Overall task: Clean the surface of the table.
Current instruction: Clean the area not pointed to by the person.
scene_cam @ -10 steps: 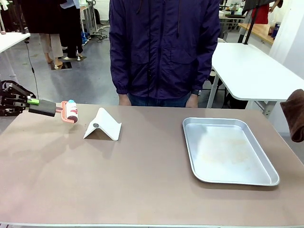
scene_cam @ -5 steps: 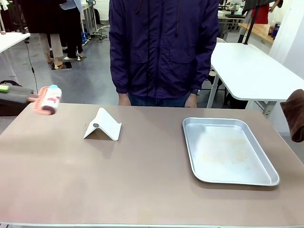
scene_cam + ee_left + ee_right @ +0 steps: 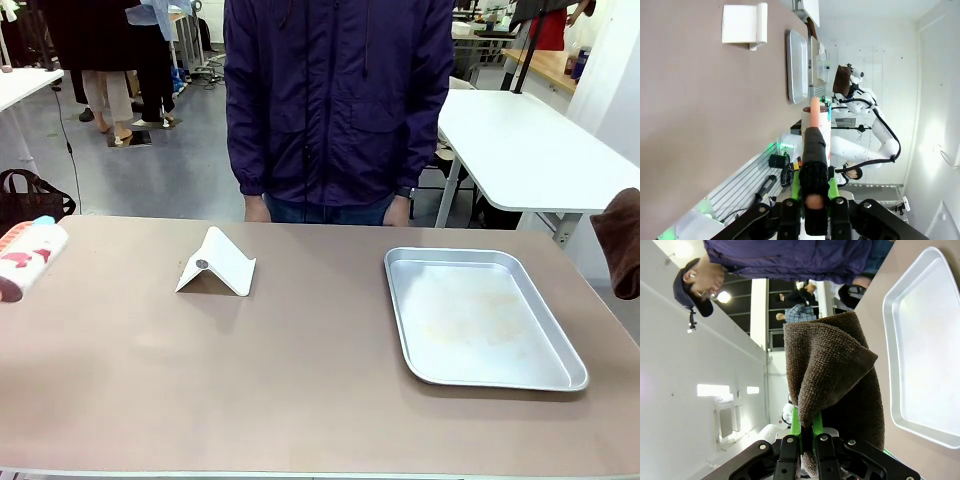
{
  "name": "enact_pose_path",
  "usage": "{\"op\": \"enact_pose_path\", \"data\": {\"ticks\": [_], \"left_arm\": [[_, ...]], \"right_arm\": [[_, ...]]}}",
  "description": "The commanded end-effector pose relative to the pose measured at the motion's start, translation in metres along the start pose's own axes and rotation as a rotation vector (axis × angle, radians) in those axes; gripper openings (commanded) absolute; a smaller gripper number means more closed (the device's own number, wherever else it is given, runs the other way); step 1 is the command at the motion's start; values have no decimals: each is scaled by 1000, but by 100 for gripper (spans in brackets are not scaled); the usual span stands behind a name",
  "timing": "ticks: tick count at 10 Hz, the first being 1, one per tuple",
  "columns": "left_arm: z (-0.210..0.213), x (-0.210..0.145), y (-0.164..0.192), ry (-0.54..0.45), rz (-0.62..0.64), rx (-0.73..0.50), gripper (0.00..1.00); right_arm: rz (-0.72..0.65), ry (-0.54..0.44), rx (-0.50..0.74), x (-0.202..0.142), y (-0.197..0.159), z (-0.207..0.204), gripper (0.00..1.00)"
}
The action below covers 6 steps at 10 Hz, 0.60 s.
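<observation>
Left pincer [image 3: 814, 186]: mine; jaws narrow, clamped on the black foam handle [image 3: 815, 155] of one lint roller [image 3: 28, 258]; its head is a pinkish cylinder with red marks and a pale blue cap, at the table's left edge; I cannot tell whether it touches
Right pincer [image 3: 805, 429]: mine too; green pads pinched tight on one brown cloth [image 3: 832, 375]; nubbly knitted weave, folded and drooping
Table [image 3: 300, 380]: one; broad rectangle, smooth matte taupe top, pale thin edge; it lies between me and the person
Tray [image 3: 480, 315]: one; shallow silver metal, rounded corners, flat on the table's right half
Stand [image 3: 216, 264]: one; white sheet folded into a tent, small dark round spot on it; left half, well apart from the tray
Person [image 3: 340, 100]: one; dark purple jacket, standing at the far edge, both hands just behind it
Around: one white-topped table [image 3: 530, 150] behind on the right; one black bag [image 3: 35, 195] on the floor at the left
</observation>
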<state>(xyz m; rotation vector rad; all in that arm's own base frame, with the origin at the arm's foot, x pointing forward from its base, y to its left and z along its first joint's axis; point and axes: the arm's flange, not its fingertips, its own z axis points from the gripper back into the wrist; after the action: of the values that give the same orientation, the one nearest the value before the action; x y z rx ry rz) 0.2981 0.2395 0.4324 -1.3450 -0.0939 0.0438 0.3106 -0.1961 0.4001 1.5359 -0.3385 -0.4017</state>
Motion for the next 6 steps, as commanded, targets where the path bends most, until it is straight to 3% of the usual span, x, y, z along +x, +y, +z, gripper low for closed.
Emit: {"op": "enact_pose_path", "data": {"ticks": [1,3,4,6], "left_arm": [[-5,-18,0,-16,-40,-41,3],[4,-20,7,-49,-63,-90,3],[-2,-15,4,-20,-12,-26,3],[-2,-15,4,-20,-12,-26,3]], "right_arm": [[7,-6,28,0,4,0,10],[7,-6,28,0,4,0,10],[7,-6,28,0,4,0,10],[7,-6,28,0,4,0,10]]}}
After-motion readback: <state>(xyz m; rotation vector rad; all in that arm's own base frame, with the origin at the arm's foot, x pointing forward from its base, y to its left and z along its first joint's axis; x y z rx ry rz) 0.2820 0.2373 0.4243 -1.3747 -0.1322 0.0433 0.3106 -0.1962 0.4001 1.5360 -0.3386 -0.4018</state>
